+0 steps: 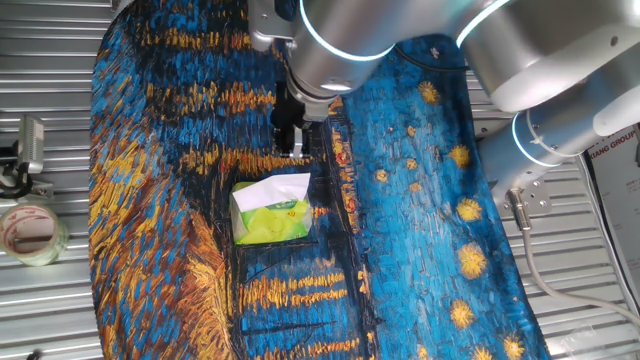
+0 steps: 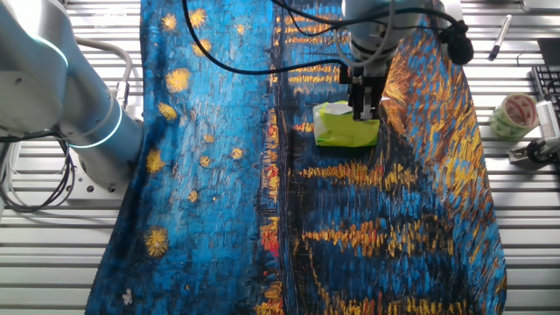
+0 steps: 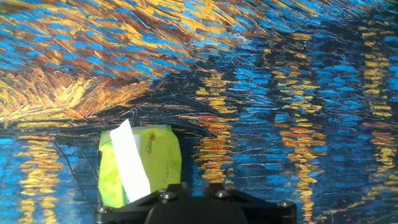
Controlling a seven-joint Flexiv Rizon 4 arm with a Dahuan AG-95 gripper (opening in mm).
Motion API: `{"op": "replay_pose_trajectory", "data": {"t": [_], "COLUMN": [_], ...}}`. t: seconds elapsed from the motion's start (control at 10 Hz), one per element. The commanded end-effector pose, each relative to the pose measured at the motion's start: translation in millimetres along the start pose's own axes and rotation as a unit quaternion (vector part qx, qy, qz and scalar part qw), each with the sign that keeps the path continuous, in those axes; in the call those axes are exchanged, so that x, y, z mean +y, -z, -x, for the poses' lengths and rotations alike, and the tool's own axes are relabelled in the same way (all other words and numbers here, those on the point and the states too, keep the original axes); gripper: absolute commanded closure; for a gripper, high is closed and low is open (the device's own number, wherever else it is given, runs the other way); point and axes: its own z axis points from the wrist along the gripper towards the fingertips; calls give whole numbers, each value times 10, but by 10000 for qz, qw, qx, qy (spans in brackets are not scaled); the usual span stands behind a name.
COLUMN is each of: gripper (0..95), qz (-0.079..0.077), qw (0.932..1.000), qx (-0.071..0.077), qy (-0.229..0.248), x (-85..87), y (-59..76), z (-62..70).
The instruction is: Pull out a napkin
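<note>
A lime-green tissue pack (image 1: 272, 222) lies on the painted cloth. A white napkin (image 1: 277, 188) sticks up out of its top, folded and tilted. My gripper (image 1: 289, 140) hangs just behind and above the pack, apart from the napkin, with its fingers a little apart and nothing between them. In the other fixed view the gripper (image 2: 364, 107) is over the pack's (image 2: 343, 129) right end. In the hand view the pack (image 3: 158, 163) and napkin (image 3: 130, 160) lie at the lower left, left of the gripper (image 3: 194, 186), which shows only at the bottom edge.
A blue and orange painted cloth (image 1: 400, 200) covers the table. A tape roll (image 1: 30, 232) and a metal clamp (image 1: 25, 150) sit on the ribbed metal beside the cloth. A pen (image 2: 500, 35) lies at the far edge. The arm's base (image 2: 79, 114) stands beside the cloth.
</note>
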Motion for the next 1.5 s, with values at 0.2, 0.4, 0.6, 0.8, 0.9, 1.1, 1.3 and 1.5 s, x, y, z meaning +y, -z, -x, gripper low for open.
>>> {"op": "replay_pose_trajectory", "data": {"t": [0.2, 0.4, 0.6, 0.8, 0.9, 1.1, 1.3, 1.5], "gripper": [950, 950, 760, 760, 760, 760, 760, 760], "qz": [58, 54, 55, 58, 58, 44, 32, 27], "qw": [10000, 10000, 10000, 10000, 10000, 10000, 9999, 9999], "qx": [12, -30, -37, -35, -35, -36, -41, -52], "qy": [-36, -12, 15, 25, 30, 2, -106, -146], "x": [8, 8, 8, 8, 8, 39, 125, 178], "y": [0, 0, 0, 0, 0, -6, -16, -23], "z": [12, 12, 12, 12, 12, 20, 46, 74]}}
